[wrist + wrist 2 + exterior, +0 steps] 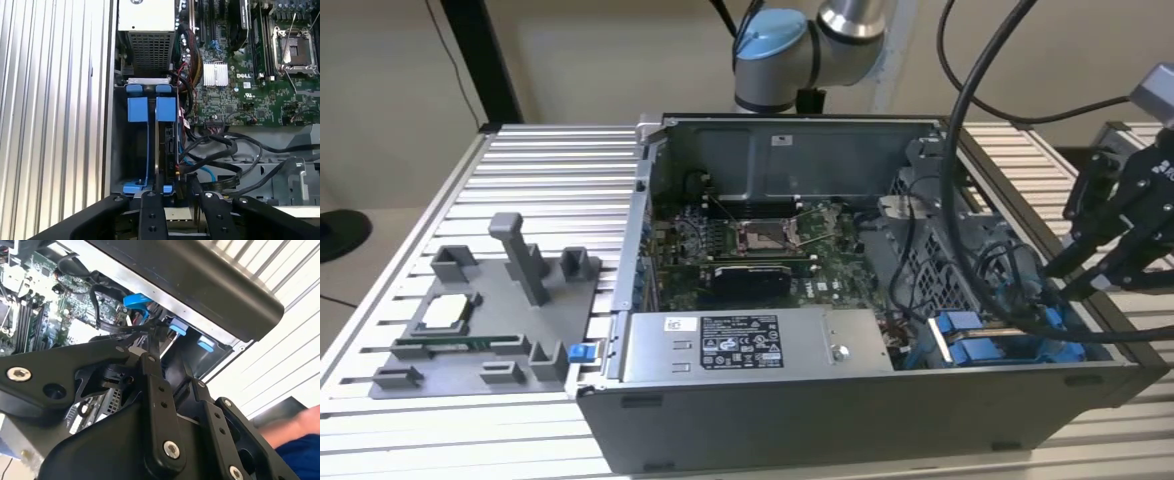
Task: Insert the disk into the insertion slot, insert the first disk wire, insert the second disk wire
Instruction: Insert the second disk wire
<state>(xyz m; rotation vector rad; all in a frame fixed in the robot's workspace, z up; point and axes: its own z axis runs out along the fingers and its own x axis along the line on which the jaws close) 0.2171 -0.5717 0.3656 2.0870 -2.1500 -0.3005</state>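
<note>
The disk (171,142) stands on edge inside the insertion slot (114,150), a grey sheet-metal bay at the case's corner. Its blue carrier tab (166,108) sits beside a second blue tab (137,108). In the exterior view the blue carriers (971,345) lie low in the case at that view's right. My gripper (1083,288) hangs just above the case's right wall, over the bay. In the first wrist view the gripper (177,202) is right over the disk's end. A black wire (117,328) runs up to the gripper (152,347), close to a blue connector (178,326).
Black cables (235,145) and a light-blue cable (210,175) crowd the space beside the bay. The motherboard (235,95) with its CPU socket (763,236) and the power-supply box (747,345) fill the case. A grey fixture (480,320) stands on the slatted table.
</note>
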